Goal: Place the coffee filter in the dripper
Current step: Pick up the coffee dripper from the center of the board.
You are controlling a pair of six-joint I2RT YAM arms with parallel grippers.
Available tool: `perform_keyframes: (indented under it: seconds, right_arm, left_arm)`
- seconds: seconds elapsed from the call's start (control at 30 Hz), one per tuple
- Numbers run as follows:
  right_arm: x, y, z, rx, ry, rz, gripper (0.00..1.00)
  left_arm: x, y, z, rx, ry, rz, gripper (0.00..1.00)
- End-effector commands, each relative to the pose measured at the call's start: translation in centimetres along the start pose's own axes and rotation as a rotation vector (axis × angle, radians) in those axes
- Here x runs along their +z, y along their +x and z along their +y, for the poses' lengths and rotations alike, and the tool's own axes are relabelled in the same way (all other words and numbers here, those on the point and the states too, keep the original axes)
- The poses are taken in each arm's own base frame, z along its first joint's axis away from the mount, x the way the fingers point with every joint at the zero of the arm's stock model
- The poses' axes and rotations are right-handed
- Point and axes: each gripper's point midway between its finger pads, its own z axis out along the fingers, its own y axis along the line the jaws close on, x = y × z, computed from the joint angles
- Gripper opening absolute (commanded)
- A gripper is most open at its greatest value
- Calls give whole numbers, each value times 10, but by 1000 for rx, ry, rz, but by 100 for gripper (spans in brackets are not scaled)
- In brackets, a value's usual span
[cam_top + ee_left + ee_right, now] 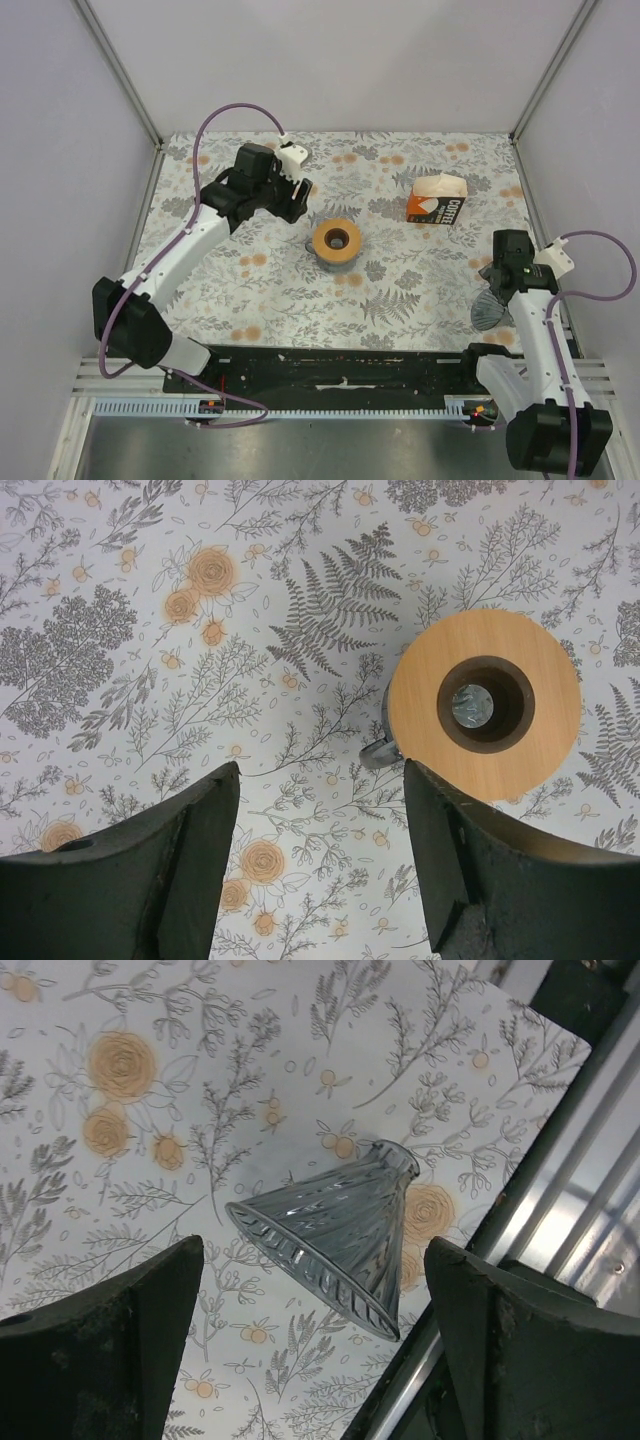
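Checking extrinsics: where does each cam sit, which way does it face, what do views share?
Top external: fixed above and behind the arm bases, looking down over the table; both arms, left claw, right claw show.
Left wrist: on the left arm, facing down at the tan ring; its fingers at bottom.
Right wrist: on the right arm, facing down at the dripper lying on its side; its fingers at bottom.
Shared: top view also shows ring and dripper; wrist views share only the table.

Floral tablecloth (270,290) between plain pale walls (350,60).
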Motion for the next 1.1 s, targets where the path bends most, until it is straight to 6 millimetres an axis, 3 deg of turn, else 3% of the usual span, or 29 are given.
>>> perform_keyframes:
  seconds: [0.0,0.2,0.5,0.63,0.9,1.07]
  right_arm:
    - [2,5,-16,103,118,40,98]
    - [24,26,-38,100,277,76,81]
    - [37,31,-33,80,318,102,70]
    - [38,28,-32,74,317,97,53]
    - [42,25,-14,44,188,91,28]
    - [45,23,20,-74,-13,104,8]
  left_arm:
    - [-16,-22,-1,54,10,-75,73]
    - [-23,-25,-5,56,26,-81,73]
    - [-29,-30,-7,59,40,-85,73]
    - [-29,-28,-7,62,42,-81,73]
    - [-31,-29,-7,65,42,-81,73]
    - [-32,-30,-7,67,41,-84,73]
